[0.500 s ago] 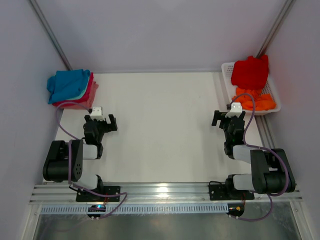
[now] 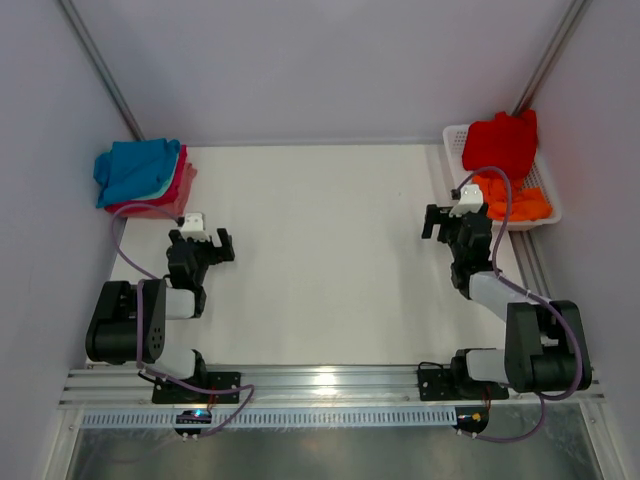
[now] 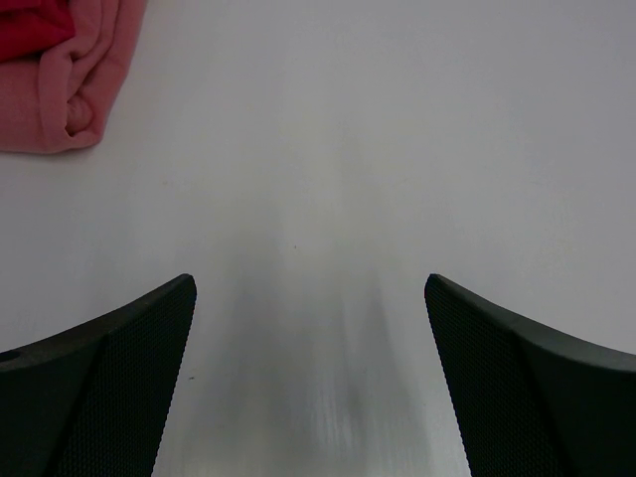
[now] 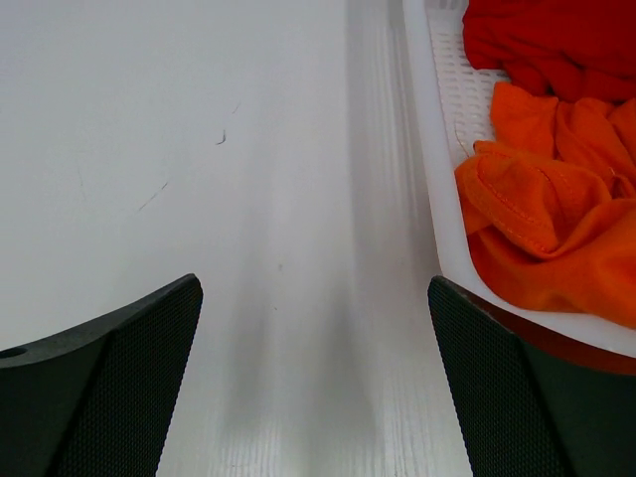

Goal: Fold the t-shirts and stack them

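Left tool (image 2: 202, 241), right tool (image 2: 459, 224); two shirts (image 2: 500, 145) (image 2: 518, 198) in one basket (image 2: 451, 166); one stack (image 2: 140, 172).

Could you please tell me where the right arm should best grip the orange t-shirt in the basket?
Grip the bunched, hemmed fold of the orange t-shirt beside the table-side wall of the white basket, coming down from above over the rim. That ridge stands raised and clear of the red t-shirt, so the open fingers of the right gripper could probably pinch it alone.
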